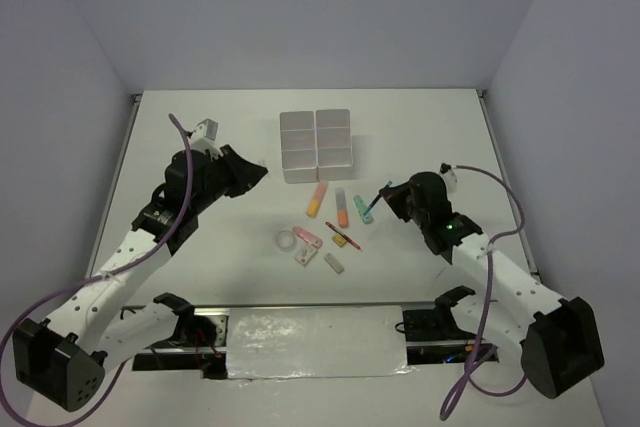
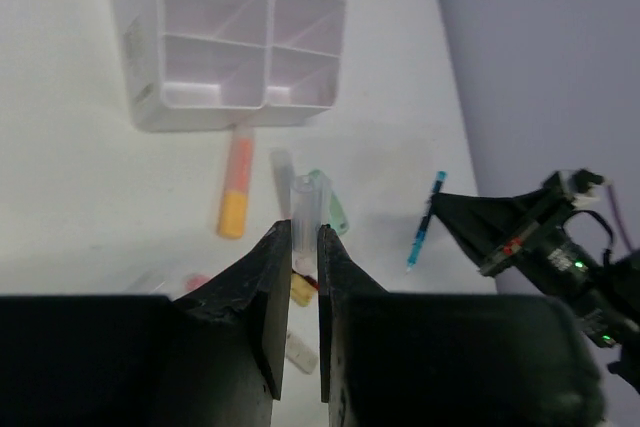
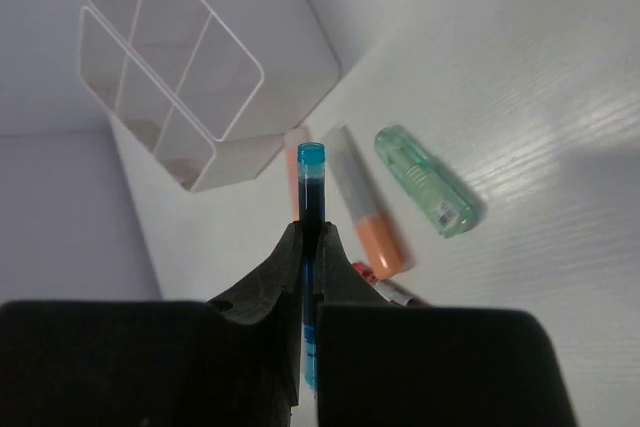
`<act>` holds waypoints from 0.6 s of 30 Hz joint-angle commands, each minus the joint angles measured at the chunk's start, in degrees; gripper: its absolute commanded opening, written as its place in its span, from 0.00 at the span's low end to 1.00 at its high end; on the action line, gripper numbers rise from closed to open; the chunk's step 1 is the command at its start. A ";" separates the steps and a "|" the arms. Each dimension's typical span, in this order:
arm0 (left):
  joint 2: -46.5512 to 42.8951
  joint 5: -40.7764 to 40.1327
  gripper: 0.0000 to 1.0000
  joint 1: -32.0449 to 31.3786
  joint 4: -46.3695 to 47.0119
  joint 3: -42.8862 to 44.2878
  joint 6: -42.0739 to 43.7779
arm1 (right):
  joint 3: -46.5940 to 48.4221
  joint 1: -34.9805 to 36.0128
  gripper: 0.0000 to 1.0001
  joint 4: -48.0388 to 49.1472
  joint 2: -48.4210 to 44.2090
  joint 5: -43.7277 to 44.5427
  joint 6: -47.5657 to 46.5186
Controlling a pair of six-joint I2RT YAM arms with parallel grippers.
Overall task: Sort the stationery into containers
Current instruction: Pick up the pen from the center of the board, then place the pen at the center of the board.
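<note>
- Table [image 1: 200, 137] – plain white, with the whole pile of stationery lying roughly between the two grippers.
- Containers [image 1: 316, 145] – the white six-box block stands upright. It's ahead of the left gripper [image 2: 303, 237] and off to its right. From the right gripper [image 3: 310, 237] it's ahead and left, well apart from both.
- Left gripper – fingers pretty much together, just a sliver of gap with something clear and whitish pinched in it. It hangs above the table, looking down on the pile.
- Right gripper – clamped on the blue pen [image 3: 311, 192], which pokes out past the fingertips. Can't tell if the pen's other end touches the table.
- Peach highlighter [image 3: 365, 212] – lying flat just past the right fingertips, a touch to their right, grey cap end toward the containers.
- Orange highlighter [image 2: 236, 187] – flat, right of the left fingertips. From the right wrist it's mostly hidden behind the pen.
- Green highlighter [image 3: 425, 182] – flat, right of the peach one, and the loose item nearest the right gripper.
- Red pen [image 1: 343, 237] – thin, lying nearer the arm bases than the highlighters.
- Tape ring [image 1: 287, 240] – clear, flat, on the left gripper's side of the pile.
- Erasers [image 1: 308, 238] – small, just beside the ring.
</note>
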 commanded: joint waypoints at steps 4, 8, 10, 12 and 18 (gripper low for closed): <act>2.95 13.08 0.00 -3.59 29.59 -1.78 4.34 | -1.93 0.67 0.00 1.26 -7.98 -2.76 24.35; 4.71 15.12 0.00 -6.76 40.32 -3.89 7.33 | -6.75 2.07 0.00 4.22 -13.52 -4.16 39.06; 4.89 15.47 0.00 -8.69 46.01 -5.39 9.78 | -6.94 3.04 0.00 4.93 -15.72 -3.20 44.87; 4.98 17.05 0.00 -9.93 49.46 -6.53 11.37 | -7.55 3.92 0.00 6.15 -16.61 -1.36 48.48; 6.03 19.60 0.00 -14.76 68.78 -11.98 18.23 | -8.26 5.67 0.00 20.62 -13.45 -3.64 59.29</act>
